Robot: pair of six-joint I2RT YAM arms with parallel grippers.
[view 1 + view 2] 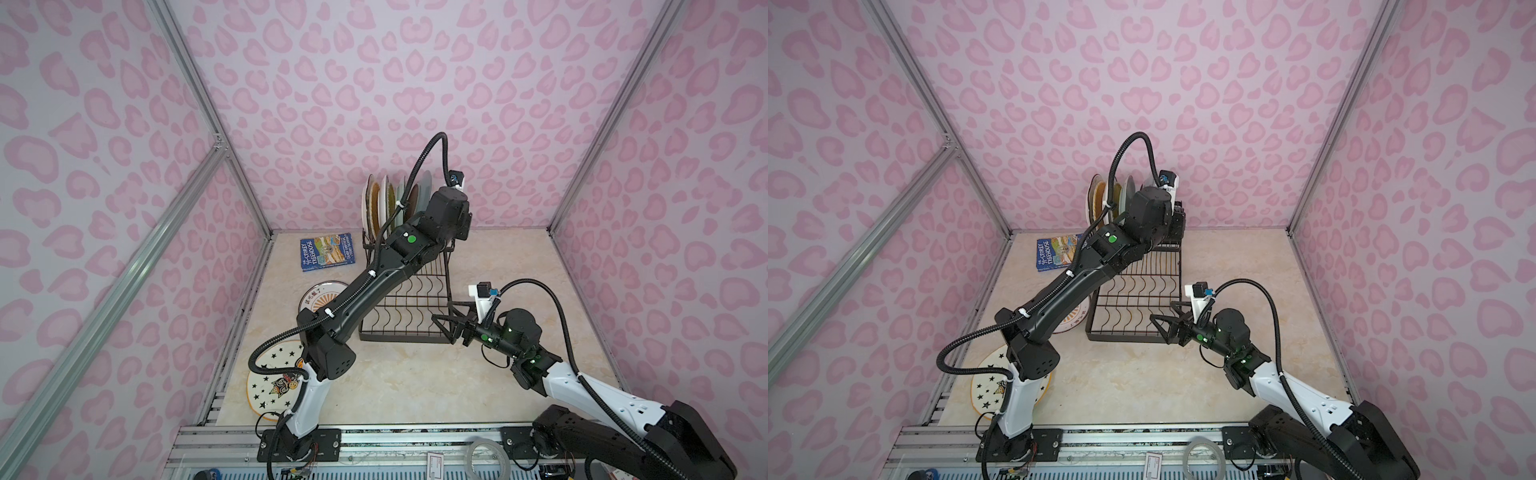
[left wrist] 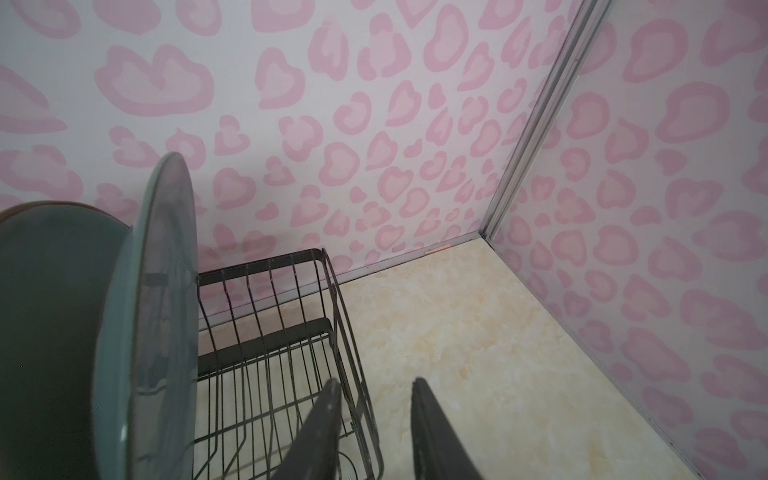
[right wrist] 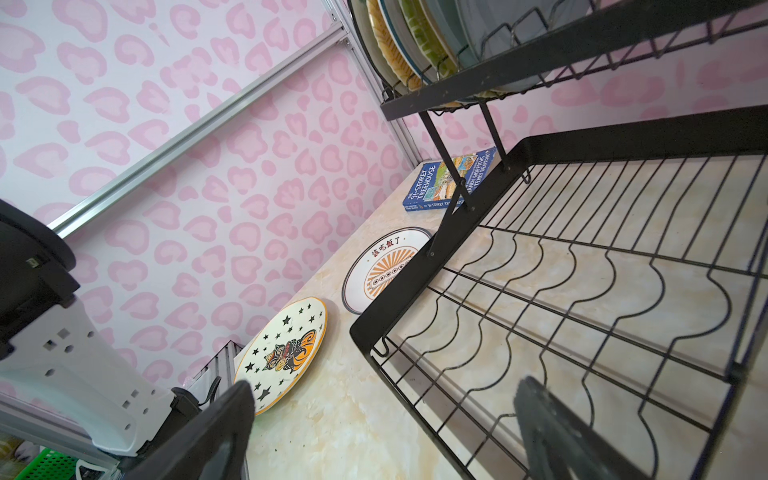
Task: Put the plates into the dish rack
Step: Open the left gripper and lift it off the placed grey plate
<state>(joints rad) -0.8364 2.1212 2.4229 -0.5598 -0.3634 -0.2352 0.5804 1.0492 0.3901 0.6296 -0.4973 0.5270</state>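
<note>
Nearest the front, a star plate is lying flat on the table, a sunburst plate beyond it. Right gripper is hovering, jaws spread wide, at the front corner of the dish rack. Farther back, left gripper is hanging parted, empty, beside a racked grey-blue plate.

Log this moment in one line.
left gripper: open by grey-blue plate | right gripper: open at dish rack | star plate, sunburst plate: unracked
</note>
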